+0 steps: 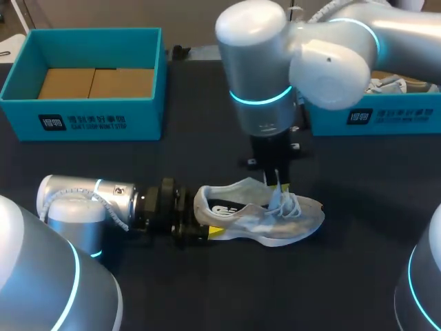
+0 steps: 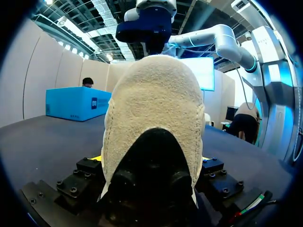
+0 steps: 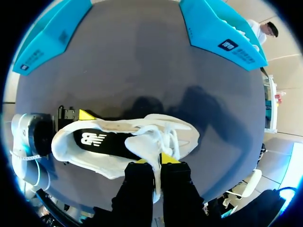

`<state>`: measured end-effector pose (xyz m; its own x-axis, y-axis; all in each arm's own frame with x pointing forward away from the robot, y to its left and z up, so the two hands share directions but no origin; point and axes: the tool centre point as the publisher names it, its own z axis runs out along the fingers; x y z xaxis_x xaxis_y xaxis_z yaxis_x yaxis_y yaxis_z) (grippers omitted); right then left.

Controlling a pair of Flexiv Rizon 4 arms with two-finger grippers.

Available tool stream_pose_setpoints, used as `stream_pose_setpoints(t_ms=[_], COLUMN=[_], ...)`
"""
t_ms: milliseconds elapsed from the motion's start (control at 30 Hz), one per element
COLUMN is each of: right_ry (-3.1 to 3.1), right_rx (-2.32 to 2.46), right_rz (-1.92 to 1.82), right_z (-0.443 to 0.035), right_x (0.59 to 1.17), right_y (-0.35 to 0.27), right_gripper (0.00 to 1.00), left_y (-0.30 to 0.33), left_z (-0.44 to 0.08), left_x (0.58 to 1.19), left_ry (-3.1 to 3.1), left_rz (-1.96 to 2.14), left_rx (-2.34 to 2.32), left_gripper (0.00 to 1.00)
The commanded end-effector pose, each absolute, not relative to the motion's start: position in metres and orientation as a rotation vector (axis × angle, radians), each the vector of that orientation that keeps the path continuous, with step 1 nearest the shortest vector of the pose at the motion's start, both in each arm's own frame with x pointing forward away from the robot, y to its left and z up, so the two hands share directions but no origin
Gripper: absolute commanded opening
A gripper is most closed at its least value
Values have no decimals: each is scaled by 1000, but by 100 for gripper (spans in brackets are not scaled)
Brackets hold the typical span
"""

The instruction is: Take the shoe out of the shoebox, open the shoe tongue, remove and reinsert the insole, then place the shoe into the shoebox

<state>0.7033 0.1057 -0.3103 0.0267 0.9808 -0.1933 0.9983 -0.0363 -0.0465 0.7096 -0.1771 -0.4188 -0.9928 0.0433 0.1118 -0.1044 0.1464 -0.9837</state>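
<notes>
Shoe on a dark table, held by the tongue.

The table is matte and near black. At its far left corner sits the left box, teal card, open-topped, with brown cardboard on its floor. The left gripper lies low along the table, its fingers wide apart at the two sides of the heel. The shoe rests on its sole out of both boxes, pale mesh with a fleecy collar, heel left and toe right. From above, the right gripper pinches the white tongue, fingers nearly together among the laces. The right box, also teal, stands at the far right.
</notes>
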Motion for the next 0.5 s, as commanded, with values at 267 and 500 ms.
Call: stream_pose_setpoints(t_ms=[267, 500], right_ry=[2198, 2297], right_rx=[2359, 2375], right_rz=[76, 262], right_z=[-307, -327], right_x=[698, 695], right_y=[54, 47], right_gripper=[0, 0], left_y=[-177, -177], left_z=[-419, -419], left_x=[709, 709], left_ry=[-2291, -2291], left_rz=[1983, 1983], left_rx=[64, 64], left_gripper=[0, 0])
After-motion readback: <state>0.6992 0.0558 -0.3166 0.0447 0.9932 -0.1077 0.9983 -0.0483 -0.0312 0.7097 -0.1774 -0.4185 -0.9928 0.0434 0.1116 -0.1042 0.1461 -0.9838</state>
